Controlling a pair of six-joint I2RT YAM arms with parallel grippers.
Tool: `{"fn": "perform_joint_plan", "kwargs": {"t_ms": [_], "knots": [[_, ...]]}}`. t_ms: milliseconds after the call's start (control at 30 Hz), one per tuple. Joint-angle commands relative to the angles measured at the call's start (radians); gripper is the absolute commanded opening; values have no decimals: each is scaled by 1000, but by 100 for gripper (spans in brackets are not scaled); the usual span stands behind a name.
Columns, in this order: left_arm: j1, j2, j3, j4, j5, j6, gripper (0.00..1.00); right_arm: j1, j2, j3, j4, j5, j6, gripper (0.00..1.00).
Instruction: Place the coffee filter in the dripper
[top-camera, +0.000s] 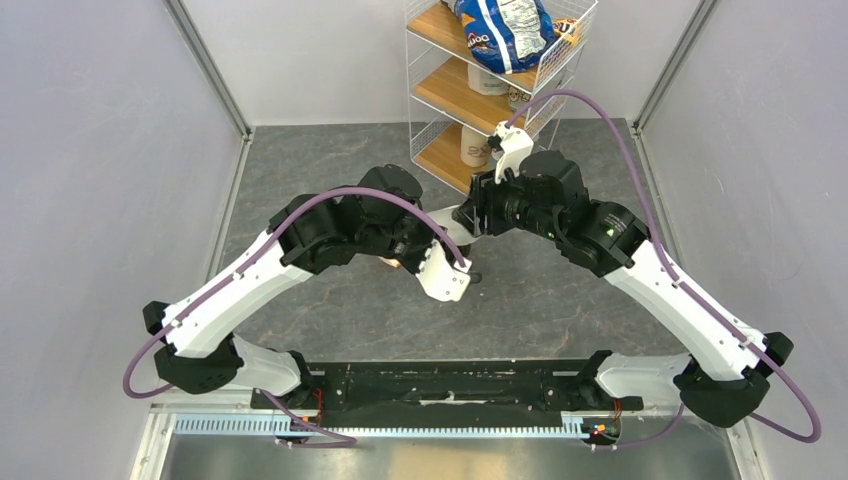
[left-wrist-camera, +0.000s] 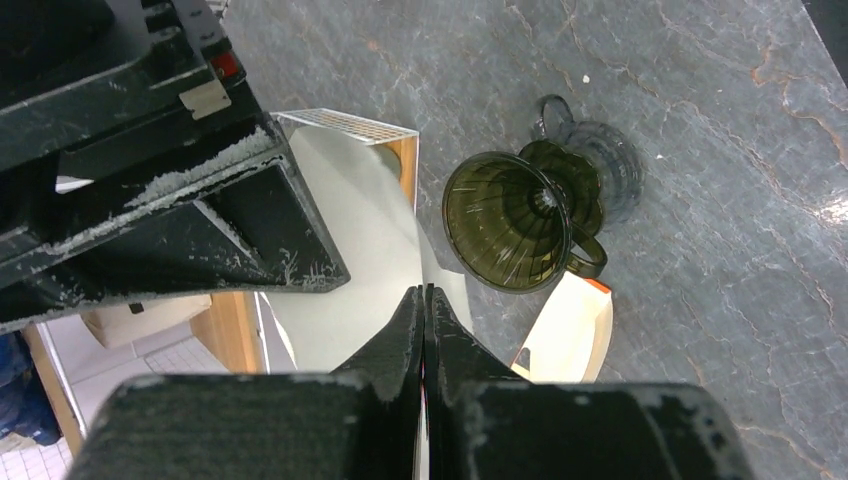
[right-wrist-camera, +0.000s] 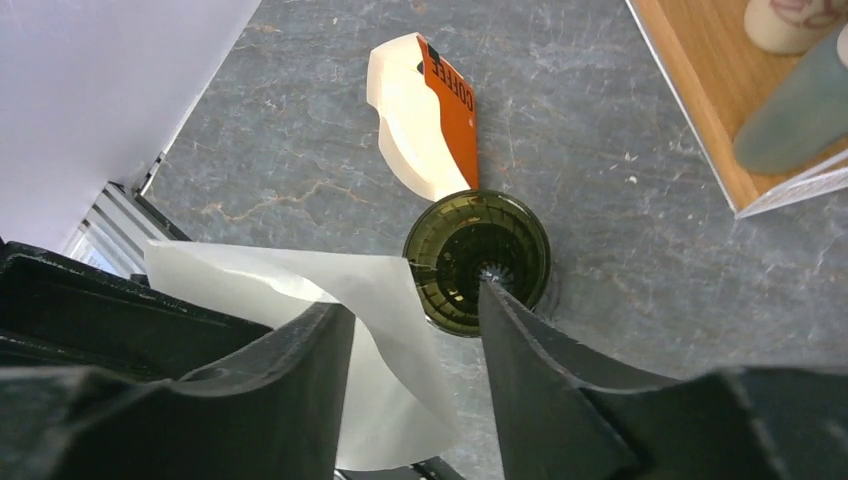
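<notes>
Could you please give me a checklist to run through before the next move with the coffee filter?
1. Left end effector shut on the coffee filter: ok.
2. Right end effector open: ok.
3. Right end effector clear of the paper: cannot tell.
4. Dripper upright, empty inside: ok.
5. Filter seated in the dripper: not ok; it hangs beside the rim.
6. Filter opened into a cone: cannot tell.
</notes>
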Motion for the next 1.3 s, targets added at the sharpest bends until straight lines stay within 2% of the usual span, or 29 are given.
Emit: {"fn": "perform_joint_plan", "kwargs": {"t_ms": [0, 200, 367, 500, 733, 1033, 1167, 1267], "knots": [[-6, -31, 1, -2, 79, 57, 2, 4, -12, 2, 86, -54, -52, 60], [-5, -37, 4, -42, 123, 99, 2, 4, 8, 8, 74, -131, -190, 65], [-5, -41, 0, -56, 154, 128, 2, 5, 9, 14, 30, -264, -342, 70], [-5, -46, 0, -69, 181, 166, 2, 4, 9, 17, 5, -361, -402, 72], [-6, -47, 6, -79, 225, 204, 2, 6, 91, 84, -104, -386, -472, 68], [-5, -37, 19, -80, 239, 210, 2, 15, 151, 123, -161, -256, -511, 62], [-5, -38, 15, -82, 249, 210, 2, 15, 151, 117, -161, -239, -501, 47], [-5, -42, 12, -92, 263, 211, 2, 15, 155, 124, -167, -206, -491, 43]]}}
